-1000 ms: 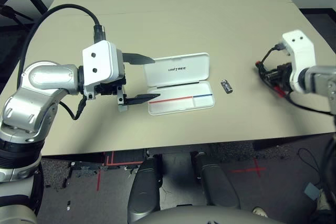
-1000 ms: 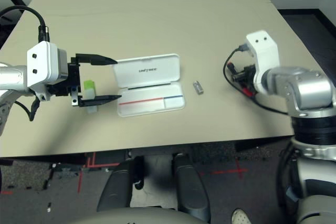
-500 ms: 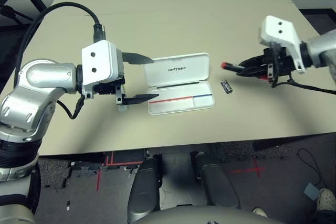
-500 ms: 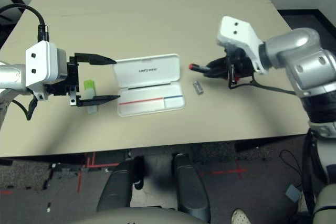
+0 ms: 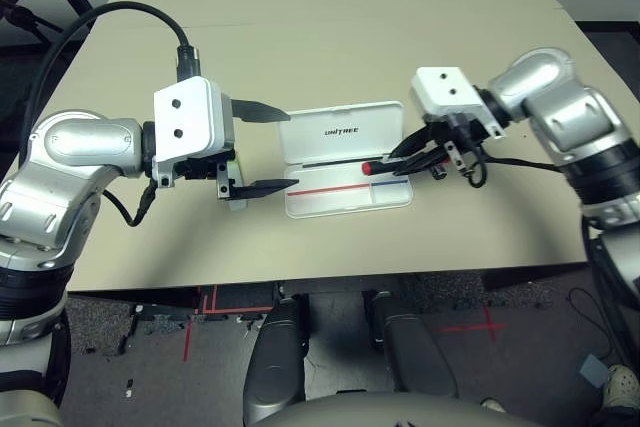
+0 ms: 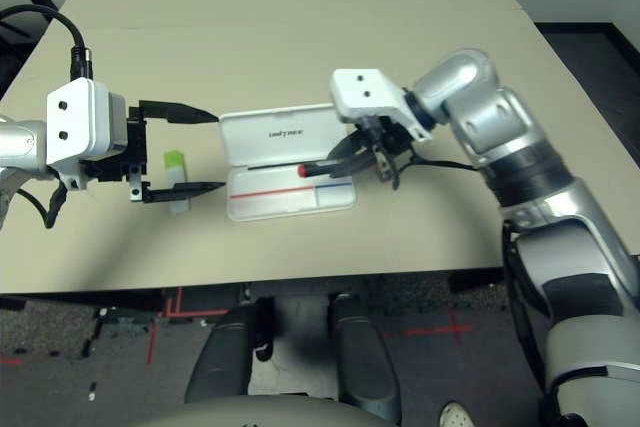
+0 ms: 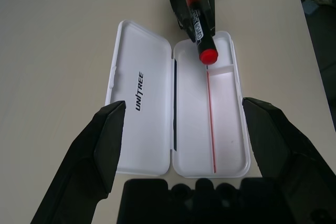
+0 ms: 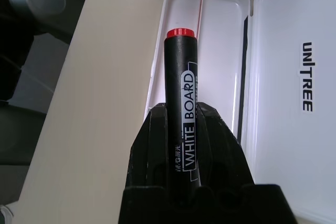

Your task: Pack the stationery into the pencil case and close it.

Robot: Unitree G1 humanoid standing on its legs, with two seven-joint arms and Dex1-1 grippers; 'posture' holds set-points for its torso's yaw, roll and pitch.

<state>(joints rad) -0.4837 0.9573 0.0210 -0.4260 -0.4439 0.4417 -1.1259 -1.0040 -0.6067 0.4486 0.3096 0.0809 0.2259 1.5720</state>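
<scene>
Pencil case (image 5: 345, 159) lies open flat on the table (image 5: 330, 27), between the 2 grippers. Lid reads "UNITREE" in dark print. The tray half has a red line with a short blue stretch at one end.

Marker (image 8: 181, 98) is black-bodied with a red end. Label reads "WHITE BOARD", with smaller print beside it, too small to read. Right gripper (image 5: 425, 155) is clenched on the marker barrel, 1 finger each side, red end sticking out over the tray's end compartment. Can't tell if the marker touches the tray.

Left gripper (image 5: 270, 147) sits at the case's opposite end, fingers spread wide and holding nothing. 1 fingertip (image 5: 283, 113) is by the lid corner, the other by the tray corner.

White stick with green end (image 6: 175, 179) lies on the table beneath the left gripper, just beside the case and apart from it.
</scene>
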